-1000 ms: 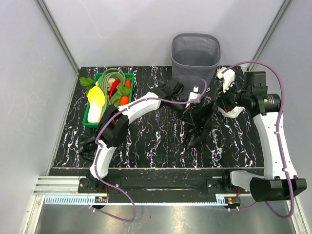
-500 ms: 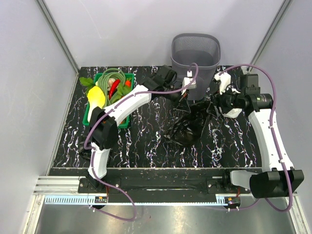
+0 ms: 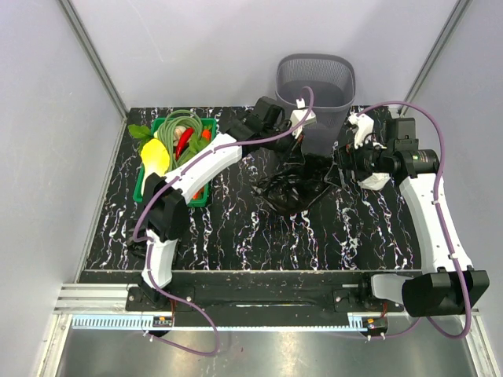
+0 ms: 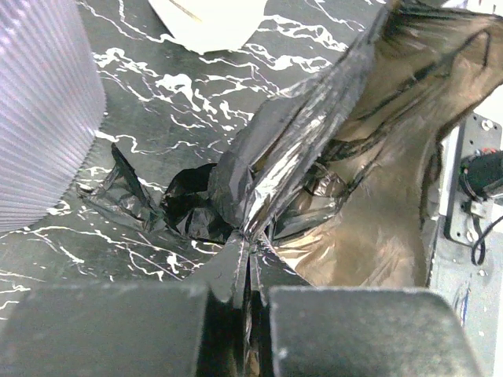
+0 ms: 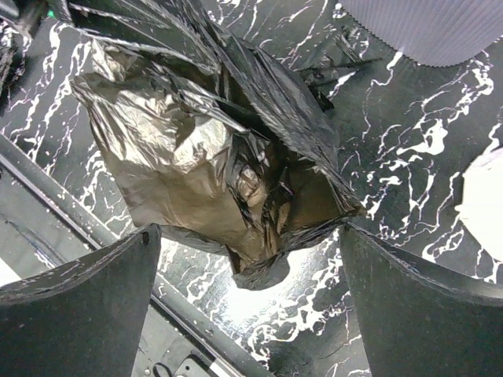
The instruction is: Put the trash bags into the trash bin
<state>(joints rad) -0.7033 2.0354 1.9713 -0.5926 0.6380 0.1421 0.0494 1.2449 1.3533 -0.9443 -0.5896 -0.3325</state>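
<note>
Trash bags (image 3: 292, 190) lie in a crumpled glossy black heap on the marbled bench (image 3: 236, 236), right of its middle and just in front of the trash bin (image 3: 316, 93), which stands at the far edge. In the top view one strip of film rises from the heap to the left gripper (image 3: 303, 146), which hangs close to the bin's front wall. The right gripper (image 3: 346, 154) sits just right of the heap, pointed at it. A green crate (image 3: 140, 193) of vegetables occupies the far left corner. From the left wrist, the left gripper (image 4: 245, 292) has its jaws pressed together with a fold of the black film (image 4: 314, 157) pinched between them; the film fans out ahead, and the bin's ribbed wall (image 4: 39, 102) fills the left side, with a white object (image 4: 208, 20) beyond. From the right wrist, the right gripper (image 5: 247, 236) has its fingers (image 5: 75, 314) spread wide and gripping nothing; the bags (image 5: 196, 157) lie below, between them, and the bin's base (image 5: 428, 27) shows at the top right.
</note>
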